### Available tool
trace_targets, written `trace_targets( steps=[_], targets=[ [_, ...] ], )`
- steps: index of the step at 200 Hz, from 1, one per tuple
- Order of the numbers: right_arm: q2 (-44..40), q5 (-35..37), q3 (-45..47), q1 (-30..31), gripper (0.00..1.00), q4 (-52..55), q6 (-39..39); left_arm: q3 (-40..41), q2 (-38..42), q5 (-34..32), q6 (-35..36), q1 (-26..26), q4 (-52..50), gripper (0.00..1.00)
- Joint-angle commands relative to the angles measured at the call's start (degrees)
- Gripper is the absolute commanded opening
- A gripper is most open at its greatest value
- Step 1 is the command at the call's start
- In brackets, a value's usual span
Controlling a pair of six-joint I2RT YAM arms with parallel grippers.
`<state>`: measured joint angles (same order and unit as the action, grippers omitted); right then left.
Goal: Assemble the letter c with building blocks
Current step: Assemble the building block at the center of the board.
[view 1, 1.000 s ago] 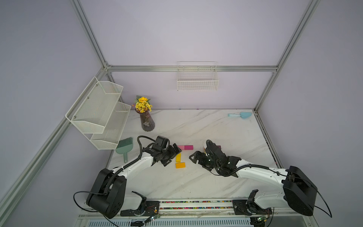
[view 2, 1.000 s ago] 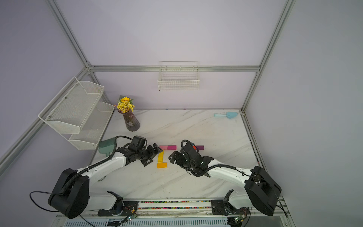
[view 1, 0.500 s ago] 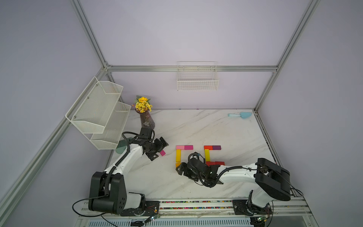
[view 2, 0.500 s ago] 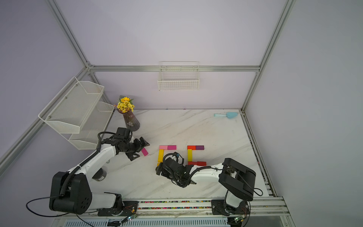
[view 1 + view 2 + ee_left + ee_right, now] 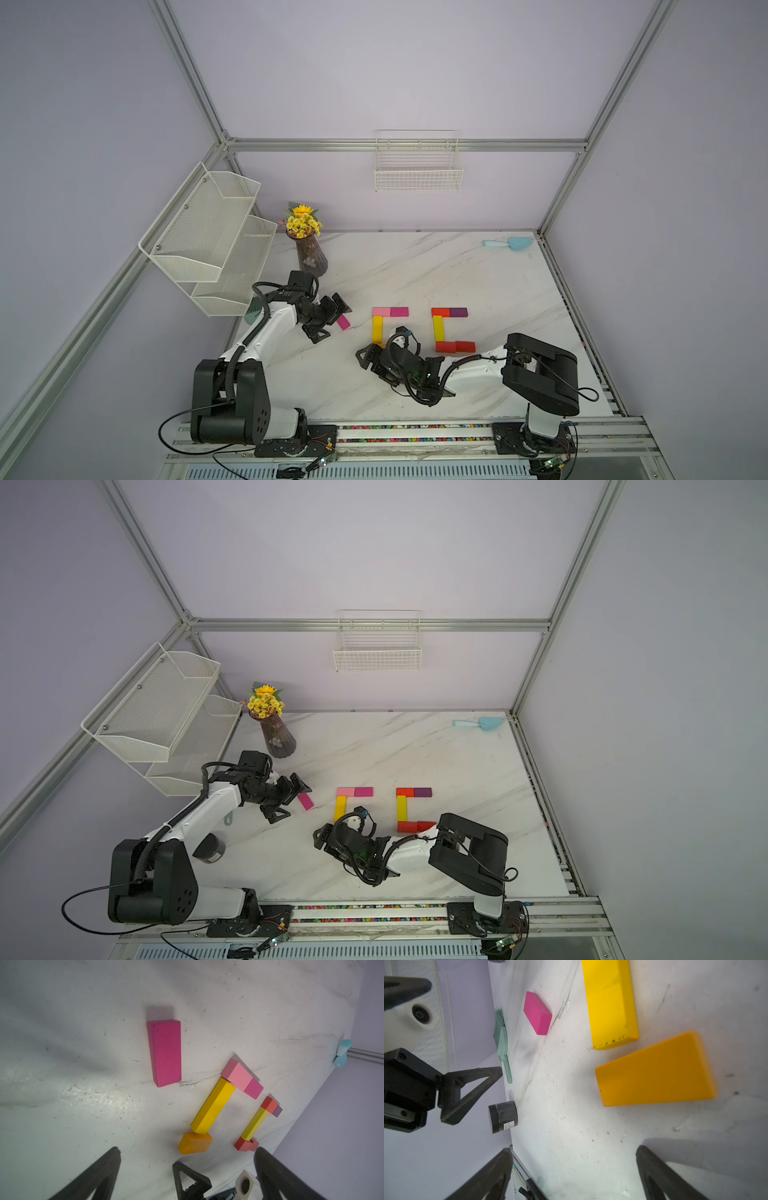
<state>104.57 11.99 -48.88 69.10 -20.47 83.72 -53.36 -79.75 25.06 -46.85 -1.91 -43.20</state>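
On the tabletop [image 5: 457,270], the second C [image 5: 377,328] is awaiting the magenta block [image 5: 165,1053], orange block [image 5: 656,1070] seemingly askew; left pincer [image 5: 334,319], right pincer [image 5: 575,1165] gaping empty.

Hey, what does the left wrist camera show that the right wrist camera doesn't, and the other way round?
Only the left wrist view: the light pink block with the magenta block joined to it, the far C of red, purple and yellow blocks, and the light blue scoop at the table's edge.

Only the right wrist view: the green brush, the black jar and the white mesh shelf.

Both: the loose magenta block, the long yellow block and the orange block by its end.
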Motion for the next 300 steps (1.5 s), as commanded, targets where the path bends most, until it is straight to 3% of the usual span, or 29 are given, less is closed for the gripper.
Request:
trace_targets(
  steps=[1,300],
  targets=[
    [1.07,3.67,-0.42,0.42,0.95,1.35,2.73,-0.17,-0.30,2.44,2.11,0.58,0.04,1.00],
    [4.93,3.77,-4.55,-1.77,0.95,2.81,3.38,-3.57,-4.77,5.70,5.67,1.39,-0.48,1.00]
  ],
)
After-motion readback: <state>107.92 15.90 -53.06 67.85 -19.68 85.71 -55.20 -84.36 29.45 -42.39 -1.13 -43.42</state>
